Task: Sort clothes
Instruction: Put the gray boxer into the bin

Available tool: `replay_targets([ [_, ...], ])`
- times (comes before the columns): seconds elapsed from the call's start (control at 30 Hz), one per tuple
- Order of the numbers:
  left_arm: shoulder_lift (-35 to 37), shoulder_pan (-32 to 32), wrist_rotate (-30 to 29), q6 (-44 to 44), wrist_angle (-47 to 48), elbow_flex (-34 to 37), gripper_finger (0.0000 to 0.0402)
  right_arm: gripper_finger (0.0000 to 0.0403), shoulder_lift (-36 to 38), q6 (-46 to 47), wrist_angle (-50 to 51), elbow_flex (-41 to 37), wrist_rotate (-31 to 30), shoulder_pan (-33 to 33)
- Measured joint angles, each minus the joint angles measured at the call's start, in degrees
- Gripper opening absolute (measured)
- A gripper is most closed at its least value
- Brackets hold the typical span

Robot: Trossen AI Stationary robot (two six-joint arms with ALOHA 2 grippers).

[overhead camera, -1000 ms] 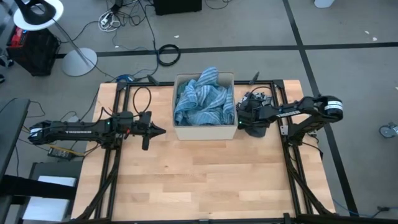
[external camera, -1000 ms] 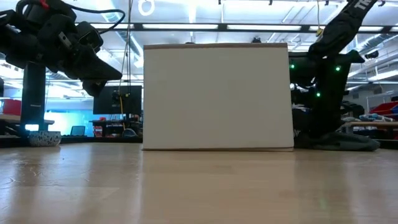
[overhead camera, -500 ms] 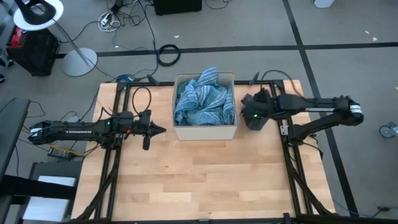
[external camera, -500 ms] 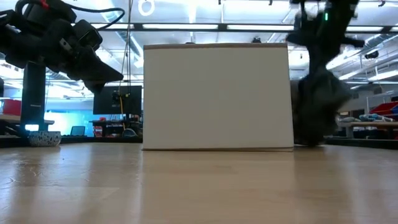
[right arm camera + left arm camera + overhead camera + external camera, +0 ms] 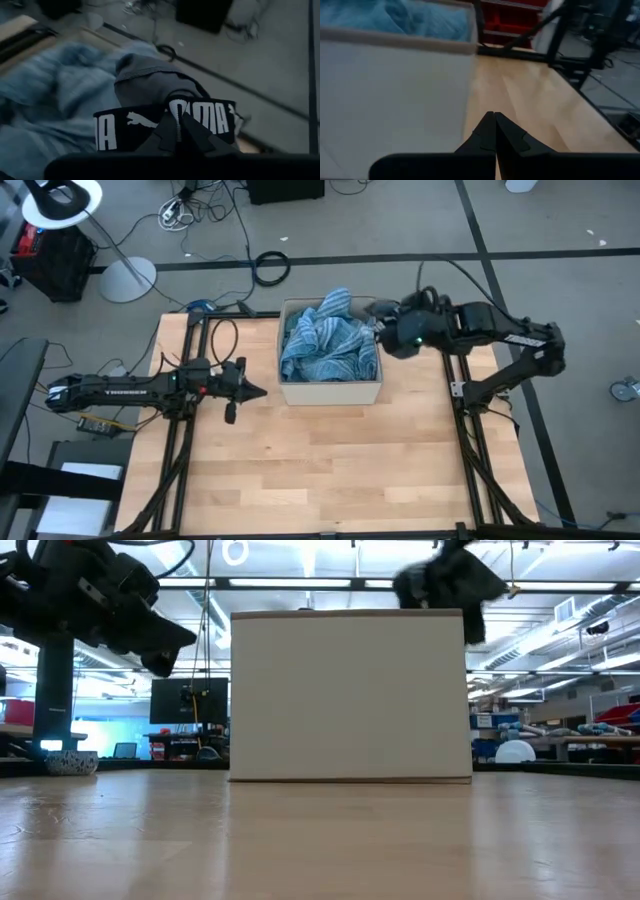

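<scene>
High view: right gripper (image 5: 385,330) has swung up from the table beside the box (image 5: 330,392) to its right rim, over the blue clothes (image 5: 328,340); left gripper (image 5: 252,390) waits left of the box.
Low view: a dark garment (image 5: 445,585) now hangs above the box's top edge, no longer on the table.
Left wrist view: fingers pressed together, holding nothing.
Right wrist view: fingers clamped on the garment's black waistband (image 5: 165,127).
Meaning: likely about to drop it in.

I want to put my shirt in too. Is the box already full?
Full. Light blue clothes fill the box up to about its rim, and the right gripper holds a dark garment over it.
</scene>
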State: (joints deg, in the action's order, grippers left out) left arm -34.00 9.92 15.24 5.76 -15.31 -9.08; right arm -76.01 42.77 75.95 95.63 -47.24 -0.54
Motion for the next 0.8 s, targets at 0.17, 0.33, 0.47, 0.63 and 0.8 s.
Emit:
replay_targets([
  [0.17, 0.4, -2.0, -8.1, 0.0, -0.2, 0.6, 0.0002, 0.0005, -7.6, -13.8, -5.9, 10.3, 0.6, 0.1],
  [0.33, 2.9, -4.4, -14.3, 0.8, -11.8, 8.6, 0.0002, 0.0005, -13.0, -25.6, -13.8, 18.4, 7.9, -1.0],
  [0.47, 4.9, -6.0, -15.0, 0.0, -9.6, 8.3, 0.0002, 0.0005, -15.6, -31.9, -19.6, 21.7, 17.2, -2.0],
  [0.63, 5.7, -6.7, -15.0, -1.2, -9.3, 8.3, 0.0002, 0.0005, -16.0, -33.4, -22.0, 22.1, 23.2, -2.9],
  [0.8, 8.3, -6.7, -14.2, -1.3, -8.8, 8.4, 0.0002, 0.0005, -16.9, -30.9, -16.5, 19.0, 23.7, -4.4],
])
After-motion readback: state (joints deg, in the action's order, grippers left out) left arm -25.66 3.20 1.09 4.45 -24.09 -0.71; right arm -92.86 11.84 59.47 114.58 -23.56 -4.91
